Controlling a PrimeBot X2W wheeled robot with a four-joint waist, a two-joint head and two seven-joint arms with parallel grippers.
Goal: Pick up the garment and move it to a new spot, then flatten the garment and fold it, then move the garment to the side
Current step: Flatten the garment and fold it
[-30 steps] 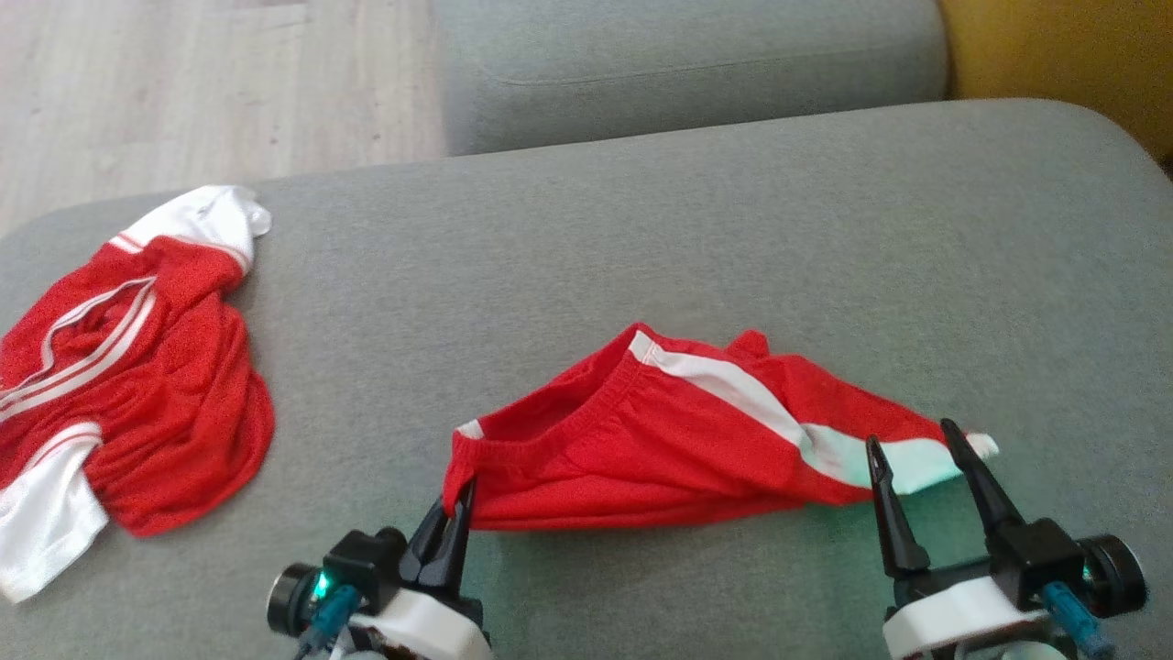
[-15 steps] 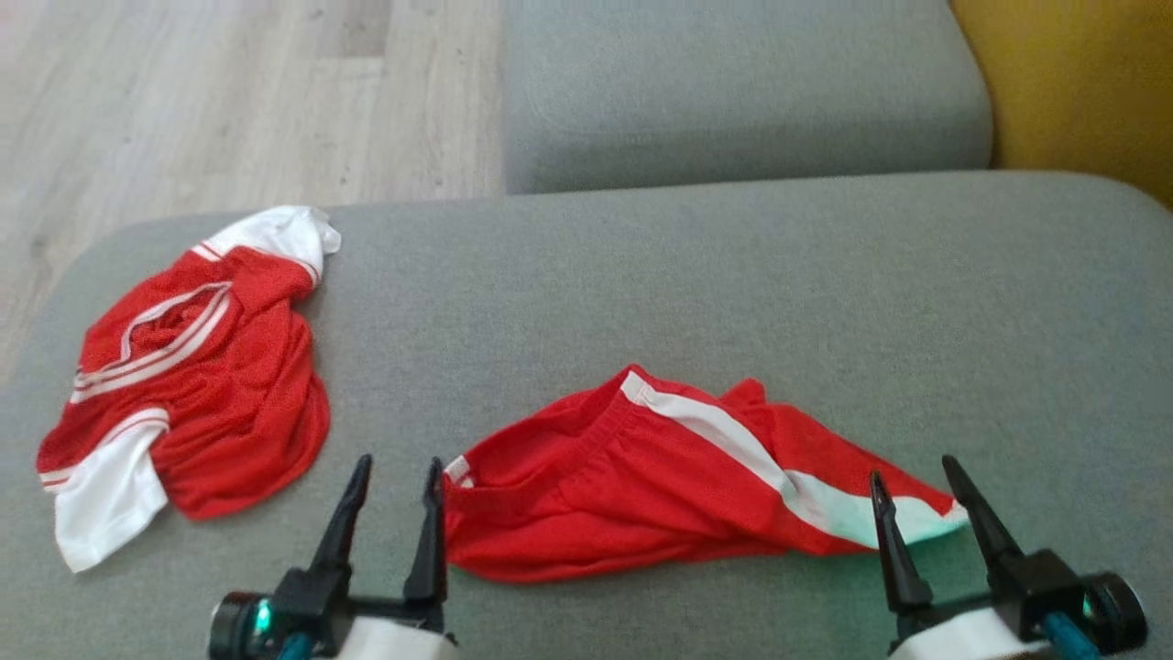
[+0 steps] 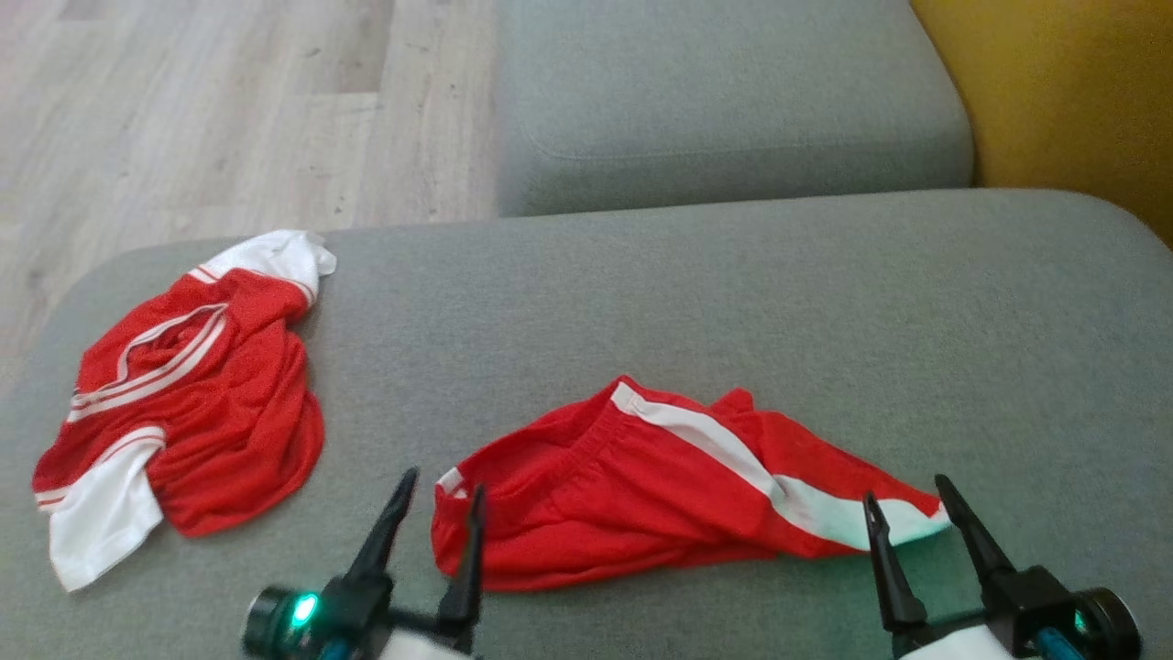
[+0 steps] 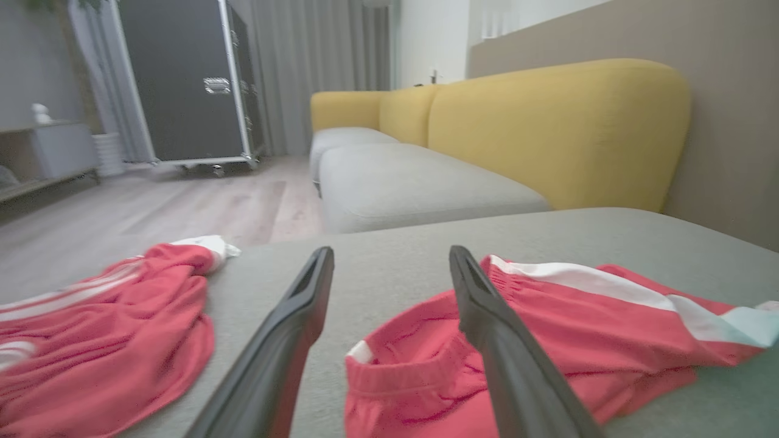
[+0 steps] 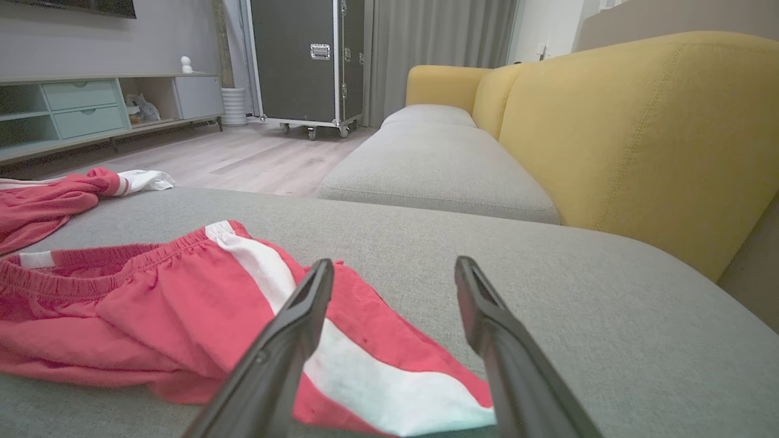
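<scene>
1. Shorts (image 3: pixel 641 495), red with a white side stripe, are lying crumpled on the near part of a grey cushion (image 3: pixel 733 302) in the head view. The waistband is pointing left and a white-tipped leg end is pointing right. The left tool (image 3: pixel 443 484) is standing wide at the waistband corner, its right finger crossing the red cloth and its left finger over bare cushion; whether it is touching the cloth I cannot tell. The right tool (image 3: pixel 904 490) is also gaping wide, gripping nothing, its fingers straddling the white end of the stripe. A red and white shirt (image 3: pixel 202 403) is lying bunched at the cushion's left edge, well apart from the shorts. A wooden floor (image 3: pixel 229 110) is showing beyond.

2. In the left wrist view, the left tool (image 4: pixel 391 252) is spreading its fingers far apart, with bare cushion showing between the tips. Its right finger is passing in front of the waistband of the shorts (image 4: pixel 578 328), and the shirt (image 4: pixel 122 328) is lying off to the left. A yellow backrest (image 4: pixel 548 128) and a black case (image 4: pixel 182 85) on wheels are standing behind.

3. In the right wrist view, the right tool (image 5: pixel 394 263) is likewise standing wide. Its left finger is crossing the striped leg of the shorts (image 5: pixel 182 304), its right finger is over grey cushion, and the white leg end is lying between the two.
</scene>
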